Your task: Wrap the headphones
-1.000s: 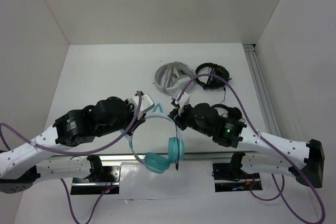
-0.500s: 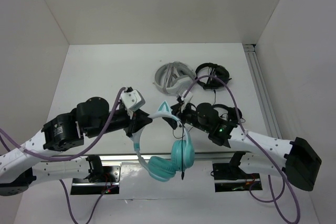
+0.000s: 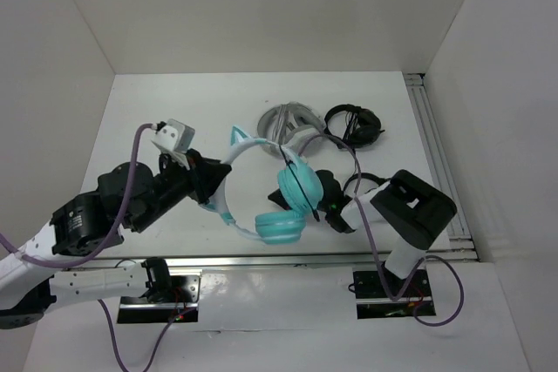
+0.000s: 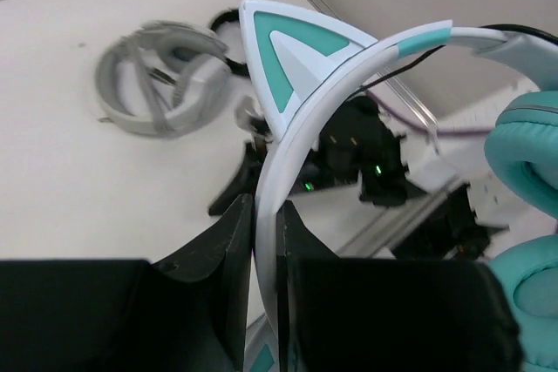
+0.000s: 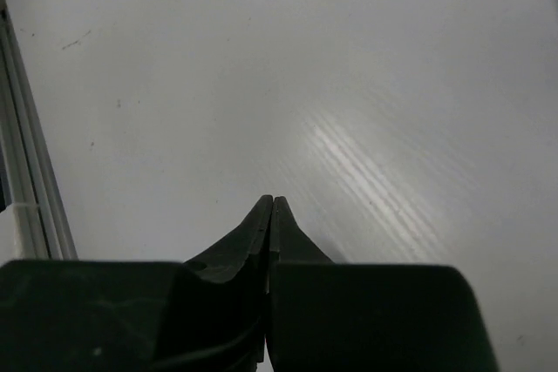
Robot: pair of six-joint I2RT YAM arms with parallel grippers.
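- Teal over-ear headphones with a whitish headband and cat ears [image 3: 279, 226] now hang above mid-table, carried up from the near edge within the last second.
- Left gripper [image 4: 264, 219] pinches the headband.
- Right gripper [image 5: 271, 205], fingers pressed together, has dropped low over the table, well below them; whether it traps the thin black cable [image 3: 303, 189] cannot be told.
- Wrapping looks barely begun.
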